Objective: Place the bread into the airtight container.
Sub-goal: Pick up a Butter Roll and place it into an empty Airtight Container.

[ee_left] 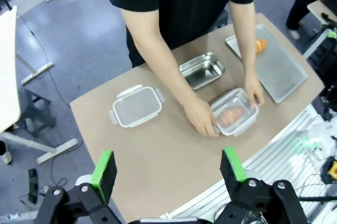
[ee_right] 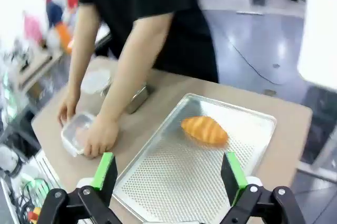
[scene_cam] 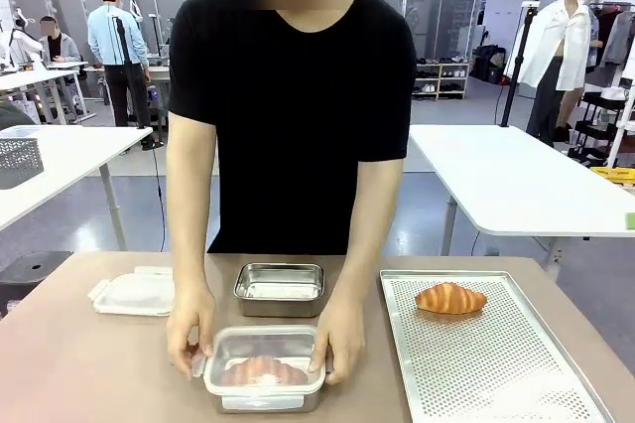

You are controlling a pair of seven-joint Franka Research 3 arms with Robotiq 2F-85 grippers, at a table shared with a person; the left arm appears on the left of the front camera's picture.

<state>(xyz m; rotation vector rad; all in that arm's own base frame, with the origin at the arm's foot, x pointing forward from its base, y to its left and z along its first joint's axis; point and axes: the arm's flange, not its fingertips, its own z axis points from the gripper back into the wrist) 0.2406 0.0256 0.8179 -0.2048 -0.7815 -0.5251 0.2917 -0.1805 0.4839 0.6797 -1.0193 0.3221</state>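
Note:
A person's hands [scene_cam: 342, 339] press on a clear-lidded metal container [scene_cam: 263, 371] at the table's near edge, with a brownish bread [scene_cam: 264, 371] seen inside it. A second bread, a golden croissant [scene_cam: 451, 298], lies on the perforated tray [scene_cam: 496, 363] at the right. An open, empty metal container [scene_cam: 280, 287] stands just behind the lidded one. My left gripper [ee_left: 168, 166] hangs open high above the table's near side, short of the lidded container [ee_left: 234, 113]. My right gripper [ee_right: 168, 172] is open above the tray [ee_right: 174, 182], short of the croissant [ee_right: 205, 129].
A loose clear lid [scene_cam: 134, 294] lies at the left of the table, also seen from the left wrist as the lid [ee_left: 136, 107]. The person's arms reach over the table's middle. White tables and other people stand farther back.

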